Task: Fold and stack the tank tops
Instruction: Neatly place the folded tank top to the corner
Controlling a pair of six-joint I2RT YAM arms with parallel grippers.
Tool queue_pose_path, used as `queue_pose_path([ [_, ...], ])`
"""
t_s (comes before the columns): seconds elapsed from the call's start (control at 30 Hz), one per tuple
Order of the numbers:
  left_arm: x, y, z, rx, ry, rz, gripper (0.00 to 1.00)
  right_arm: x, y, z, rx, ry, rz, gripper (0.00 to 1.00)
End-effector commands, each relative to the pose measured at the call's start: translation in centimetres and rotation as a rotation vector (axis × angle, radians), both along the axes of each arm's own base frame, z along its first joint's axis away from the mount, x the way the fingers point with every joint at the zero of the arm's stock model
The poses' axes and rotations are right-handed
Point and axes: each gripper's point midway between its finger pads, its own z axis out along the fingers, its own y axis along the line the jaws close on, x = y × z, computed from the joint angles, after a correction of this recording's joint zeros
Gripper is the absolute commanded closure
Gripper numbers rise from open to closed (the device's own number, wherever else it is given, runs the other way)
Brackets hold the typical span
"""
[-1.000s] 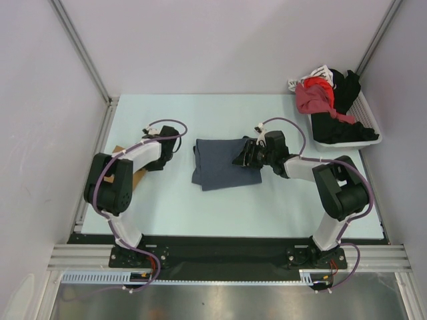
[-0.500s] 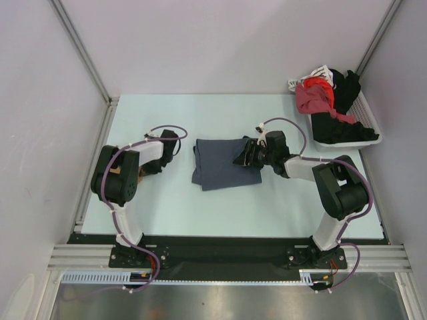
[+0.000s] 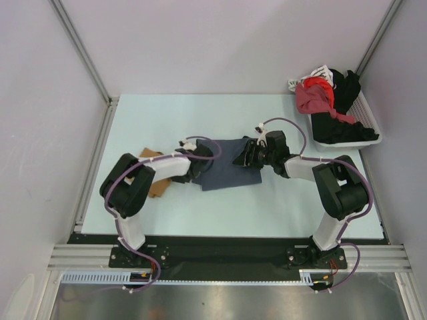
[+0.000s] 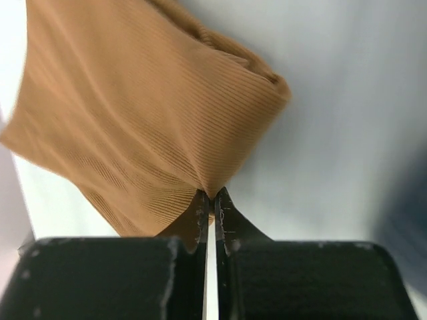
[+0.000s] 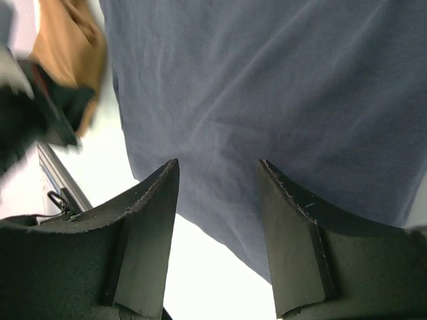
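The blue top (image 3: 223, 170) lies folded. The left gripper (image 4: 210, 197) pinches the tan top (image 4: 133, 120), seemingly folded, just left of it; stacking remains. The right gripper (image 5: 217, 165) hangs open over its right end.

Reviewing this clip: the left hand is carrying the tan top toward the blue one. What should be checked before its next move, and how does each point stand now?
1. Left hand grip on the tan tank top: ok, jaws shut on a pinch of cloth.
2. Tan tank top neatly folded: cannot tell, it hangs bunched from the pinch.
3. Blue tank top lying flat on the table: ok, a folded rectangle.
4. Right hand free: ok, jaws open, nothing held.
5. Landing spot on the blue tank top clear: not ok, the right hand is over its right end.
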Motion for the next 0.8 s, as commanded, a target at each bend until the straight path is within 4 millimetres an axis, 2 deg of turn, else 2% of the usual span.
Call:
queue_pose_path([
  [0.0,-4.3,-2.6,0.4,-0.086,0.023,-0.030,1.00,0.0,1.5,1.5,0.027,-0.065,0.075,0.45],
  [0.03,-5.1,-3.1,0.7,-0.121,0.008,-0.029,1.00,-0.5,2.2,1.5,0.015,-0.079,0.104,0.45],
  [0.07,-6.7,-2.8,0.0,-0.119,0.034,-0.036,1.00,-0.4,2.6,1.9,0.013,-0.091,0.118,0.45],
  [0.13,-8.9,-4.1,-0.2,-0.195,0.024,-0.049,0.99,-0.8,3.2,2.0,0.015,-0.089,0.140,0.45],
  [0.17,-10.6,-3.5,-1.0,-0.195,0.047,-0.043,1.00,-1.0,3.5,2.0,0.022,-0.084,0.148,0.45],
  [0.23,-12.4,-5.5,-1.1,-0.303,0.037,-0.066,1.00,-1.3,3.9,2.1,0.049,-0.078,0.169,0.45],
  [0.27,-13.6,-5.4,-1.5,-0.317,0.047,-0.073,1.00,-1.5,4.1,1.9,0.057,-0.061,0.174,0.45],
  [0.3,-14.6,-6.5,-1.5,-0.348,0.046,-0.104,1.00,-1.7,4.5,2.1,0.072,-0.058,0.192,0.45],
  [0.43,-17.3,-9.5,-0.3,-0.466,0.031,-0.143,1.00,-3.4,6.3,3.0,0.087,-0.023,0.262,0.45],
  [0.53,-18.8,-11.5,1.0,-0.509,0.032,-0.228,0.98,-6.2,6.9,2.5,0.037,0.039,0.277,0.43],
  [0.63,-19.6,-11.4,1.9,-0.503,0.018,-0.239,0.41,-8.7,7.1,2.5,-0.004,0.065,0.250,0.31],
  [0.67,-19.6,-10.9,1.8,-0.503,0.012,-0.234,0.22,-9.8,6.7,1.5,-0.013,0.093,0.245,0.29],
  [0.73,-19.6,-10.5,2.7,-0.553,-0.026,-0.210,0.09,-10.9,7.2,2.0,0.027,0.105,0.247,0.28],
  [0.77,-19.5,-10.2,2.9,-0.568,-0.043,-0.197,0.06,-11.5,7.4,1.8,0.033,0.115,0.260,0.27],
])
